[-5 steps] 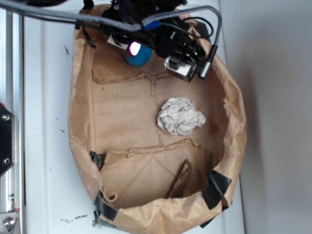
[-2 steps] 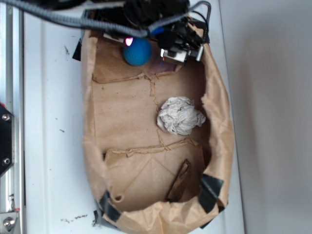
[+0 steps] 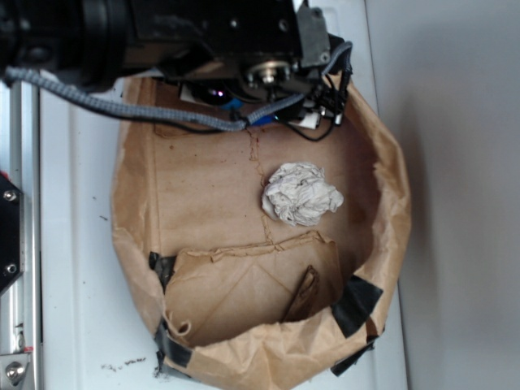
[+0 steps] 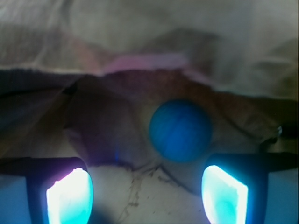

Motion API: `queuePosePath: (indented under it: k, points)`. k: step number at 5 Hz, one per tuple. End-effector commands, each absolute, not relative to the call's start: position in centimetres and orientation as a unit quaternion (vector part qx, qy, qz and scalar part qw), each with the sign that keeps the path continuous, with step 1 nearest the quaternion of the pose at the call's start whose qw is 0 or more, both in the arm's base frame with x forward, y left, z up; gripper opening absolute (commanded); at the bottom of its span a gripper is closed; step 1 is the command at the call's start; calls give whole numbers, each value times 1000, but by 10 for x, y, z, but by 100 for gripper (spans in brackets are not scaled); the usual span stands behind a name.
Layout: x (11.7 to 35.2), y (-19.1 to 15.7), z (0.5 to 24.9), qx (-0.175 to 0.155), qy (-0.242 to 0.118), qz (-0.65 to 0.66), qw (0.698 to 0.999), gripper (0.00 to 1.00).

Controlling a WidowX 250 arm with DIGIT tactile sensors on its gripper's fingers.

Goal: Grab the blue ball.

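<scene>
The blue ball (image 4: 181,130) lies on the brown paper floor at the far end of the bag, in the wrist view just ahead of the gap between my fingers, slightly right of its middle. My gripper (image 4: 147,198) is open; its two glowing pads (image 4: 70,196) stand wide apart with only paper between them, and the ball sits just beyond the gap, nearer the right pad. In the exterior view my black arm (image 3: 203,41) covers the bag's top end and hides the ball almost wholly.
A crumpled white paper wad (image 3: 301,193) rests in the middle of the brown paper bag (image 3: 394,219). The bag's walls rise all round, with black tape (image 3: 354,305) at the near corners. A metal rail (image 3: 16,203) runs along the left.
The arm has come down over the bag's top end and now covers the ball in the exterior view. The bag's walls have spread wider.
</scene>
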State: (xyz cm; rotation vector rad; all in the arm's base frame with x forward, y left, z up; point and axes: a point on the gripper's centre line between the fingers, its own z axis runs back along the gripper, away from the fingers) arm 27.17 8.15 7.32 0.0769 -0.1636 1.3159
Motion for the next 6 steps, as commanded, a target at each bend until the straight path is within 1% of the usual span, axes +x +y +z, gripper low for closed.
queuePosePath:
  k: [1,2,3,4,5,6]
  points:
    - [275,49,77,11,-123,614,780,100]
    - [273,52,69,18,-114,623,774,100]
    - [270,63,66,24,-120,630,767,100]
    - [266,77,67,27,-117,639,760,100]
    - [266,92,58,45,-118,655,745,100]
    - [268,108,42,79,-112,666,733,100]
